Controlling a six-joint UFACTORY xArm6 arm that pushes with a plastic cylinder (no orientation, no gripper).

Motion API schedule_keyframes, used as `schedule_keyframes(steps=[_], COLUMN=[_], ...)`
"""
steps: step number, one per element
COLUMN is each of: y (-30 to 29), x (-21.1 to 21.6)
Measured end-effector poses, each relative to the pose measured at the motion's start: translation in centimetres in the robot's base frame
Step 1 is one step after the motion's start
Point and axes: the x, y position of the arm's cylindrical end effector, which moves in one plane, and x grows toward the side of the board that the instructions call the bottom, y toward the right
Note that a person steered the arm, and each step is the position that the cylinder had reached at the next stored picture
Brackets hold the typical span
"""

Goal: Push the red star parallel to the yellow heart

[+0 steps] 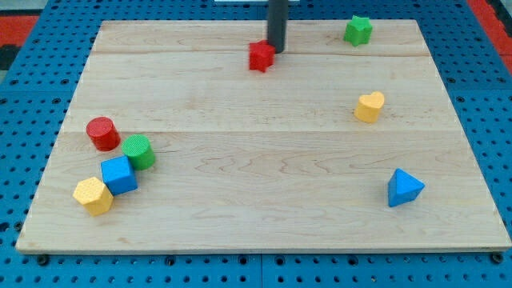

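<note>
The red star [261, 56] lies near the view's top, just left of the board's middle. The yellow heart [370, 106] lies to the view's right and lower than the star. My tip [276, 49] comes down from the view's top edge and stands right against the star's upper right side, seemingly touching it.
A green star [358, 30] sits at the view's top right. A blue triangle [404, 188] lies at the lower right. A red cylinder [102, 133], green cylinder [138, 150], blue cube [118, 175] and yellow hexagon [93, 196] cluster at the lower left. The wooden board [256, 232] rests on blue pegboard.
</note>
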Motion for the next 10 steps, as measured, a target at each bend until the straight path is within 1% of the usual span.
schedule_keyframes(steps=[1,2,3,4,5,6,7,8,9,10], y=[-5.1,-6.9,-9.3,-14.9,-16.4,-16.1,-14.5,-17.4,-18.8,-18.5], x=[4.2,3.4,5.5,8.1,10.7,10.2,10.1,10.8,10.8,10.5])
